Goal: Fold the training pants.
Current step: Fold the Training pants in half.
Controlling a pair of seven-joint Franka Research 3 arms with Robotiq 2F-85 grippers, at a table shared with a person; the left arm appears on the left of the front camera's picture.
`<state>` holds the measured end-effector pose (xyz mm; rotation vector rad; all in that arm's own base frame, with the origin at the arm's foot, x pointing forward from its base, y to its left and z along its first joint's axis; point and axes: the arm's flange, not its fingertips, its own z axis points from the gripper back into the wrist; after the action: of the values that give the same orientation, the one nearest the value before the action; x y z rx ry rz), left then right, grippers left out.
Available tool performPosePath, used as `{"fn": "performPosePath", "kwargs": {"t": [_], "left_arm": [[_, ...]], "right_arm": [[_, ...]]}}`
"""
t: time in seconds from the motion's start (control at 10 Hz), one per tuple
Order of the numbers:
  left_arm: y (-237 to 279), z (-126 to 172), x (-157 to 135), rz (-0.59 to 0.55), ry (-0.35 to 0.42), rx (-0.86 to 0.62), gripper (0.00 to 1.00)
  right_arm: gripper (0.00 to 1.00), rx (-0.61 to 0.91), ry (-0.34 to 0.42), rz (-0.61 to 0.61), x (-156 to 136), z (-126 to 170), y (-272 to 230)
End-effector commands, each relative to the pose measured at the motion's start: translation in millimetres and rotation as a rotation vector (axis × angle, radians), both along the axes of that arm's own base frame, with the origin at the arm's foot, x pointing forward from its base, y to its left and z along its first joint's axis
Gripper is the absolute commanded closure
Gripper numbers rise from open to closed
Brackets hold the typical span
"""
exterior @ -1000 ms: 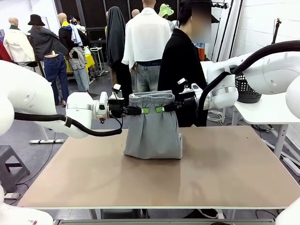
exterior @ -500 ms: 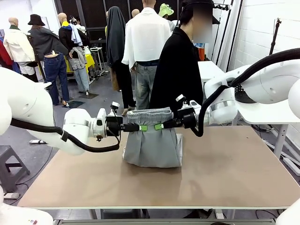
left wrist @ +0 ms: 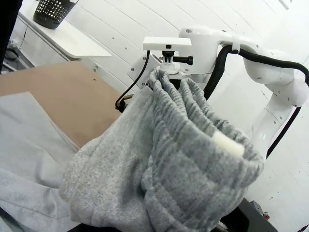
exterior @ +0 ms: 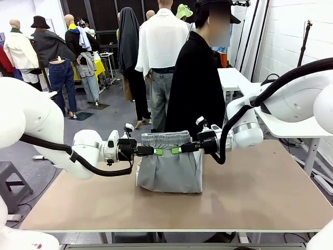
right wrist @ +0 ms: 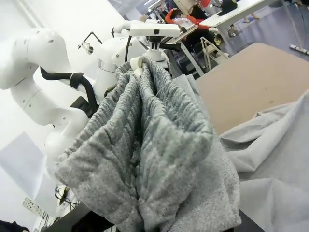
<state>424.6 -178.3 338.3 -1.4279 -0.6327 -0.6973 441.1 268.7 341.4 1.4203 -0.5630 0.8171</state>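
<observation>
The light grey training pants (exterior: 170, 169) hang by their gathered waistband (exterior: 165, 138) over the middle of the table, with the lower part piled on the tabletop. My left gripper (exterior: 156, 151) is shut on the waistband's left end and my right gripper (exterior: 178, 150) is shut on its right end, the two close together. The bunched waistband (left wrist: 193, 145) looms close in the left wrist view, with the other arm behind it. In the right wrist view the same waistband (right wrist: 154, 130) hangs in folds, and more grey fabric (right wrist: 275, 159) lies on the table below.
A person in black (exterior: 200, 83) stands at the far edge of the brown table (exterior: 250, 198), right behind the pants. A black mesh basket (left wrist: 53, 12) sits on a white side table (exterior: 291, 122) at the right.
Both grippers have come down with the waistband, from well above the table to much lower. More of the pants has settled onto the table, so the hanging part is shorter.
</observation>
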Motion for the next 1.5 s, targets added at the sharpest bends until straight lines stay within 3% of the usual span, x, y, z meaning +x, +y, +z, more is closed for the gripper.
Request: {"fn": "performPosePath", "kwargs": {"t": [0.0, 0.2, 0.3, 0.7, 0.8, 1.0, 1.4], "left_arm": [[25, -7, 20, 0.010, 0.048, 0.027, 1.00], [27, -17, 32, -0.016, 0.108, 0.023, 1.00], [1, -10, 13, -0.003, 0.038, 0.013, 1.00], [1, -10, 13, -0.003, 0.038, 0.013, 1.00], [-2, -12, 18, -0.017, 0.053, 0.016, 1.00], [-5, -17, 47, -0.032, 0.162, 0.059, 1.00], [-17, -48, 80, -0.019, 0.235, 0.098, 1.00]], "right_arm": [[1.00, 0.021, 0.088, -0.076, 18, -8, -18], [1.00, 0.009, 0.149, -0.082, 23, -19, -18], [1.00, 0.004, 0.074, -0.024, 5, -14, -1], [1.00, 0.004, 0.074, -0.024, 5, -14, -1], [1.00, 0.003, 0.096, -0.022, 8, -16, 2], [1.00, 0.037, 0.196, -0.040, 22, -27, -3], [1.00, 0.028, 0.292, -0.110, 38, -58, -11]]}}
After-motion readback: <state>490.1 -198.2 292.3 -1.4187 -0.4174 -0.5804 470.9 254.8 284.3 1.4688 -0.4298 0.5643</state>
